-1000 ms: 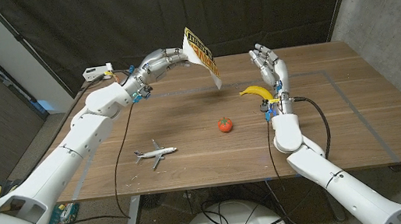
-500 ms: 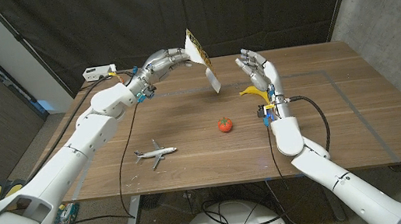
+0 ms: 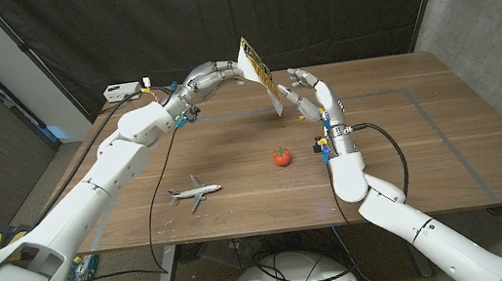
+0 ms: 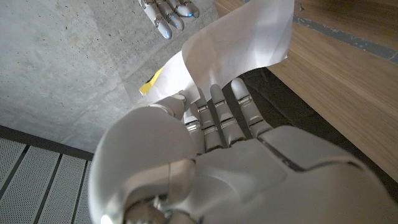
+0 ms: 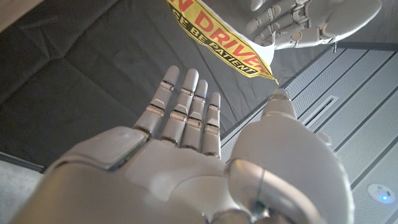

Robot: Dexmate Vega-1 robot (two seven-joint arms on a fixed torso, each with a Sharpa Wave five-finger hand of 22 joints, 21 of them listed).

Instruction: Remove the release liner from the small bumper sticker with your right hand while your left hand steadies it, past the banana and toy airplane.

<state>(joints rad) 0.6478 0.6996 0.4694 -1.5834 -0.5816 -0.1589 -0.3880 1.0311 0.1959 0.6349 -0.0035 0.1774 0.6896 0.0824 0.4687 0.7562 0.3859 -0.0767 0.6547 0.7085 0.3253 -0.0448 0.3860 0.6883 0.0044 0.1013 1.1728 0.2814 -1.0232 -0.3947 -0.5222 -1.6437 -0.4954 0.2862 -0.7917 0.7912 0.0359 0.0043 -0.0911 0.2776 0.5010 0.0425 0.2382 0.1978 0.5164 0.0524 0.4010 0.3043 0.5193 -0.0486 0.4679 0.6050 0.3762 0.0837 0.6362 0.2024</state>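
My left hand (image 3: 210, 73) holds the small yellow-and-black bumper sticker (image 3: 260, 77) by its upper end, in the air over the table's far middle. The sticker hangs down tilted; its white back (image 4: 239, 37) shows beyond my left hand (image 4: 217, 162). My right hand (image 3: 309, 99) is raised just right of the sticker's lower end, fingers spread and holding nothing. From the right wrist, the printed yellow sticker (image 5: 224, 43) hangs beyond my open right hand (image 5: 186, 155), with my left hand (image 5: 311, 22) gripping it. The toy airplane (image 3: 193, 193) lies at the front left. The banana is hidden behind my right hand.
A red tomato (image 3: 281, 157) sits mid-table, in front of the sticker. A small white box (image 3: 123, 89) with cables stands at the table's far left corner. The wooden table (image 3: 447, 133) has a taped rectangle outline across most of it. Dark curtains hang behind.
My right hand has moved left, from over the banana to beside the sticker's lower end. My left hand has shifted the sticker slightly right.
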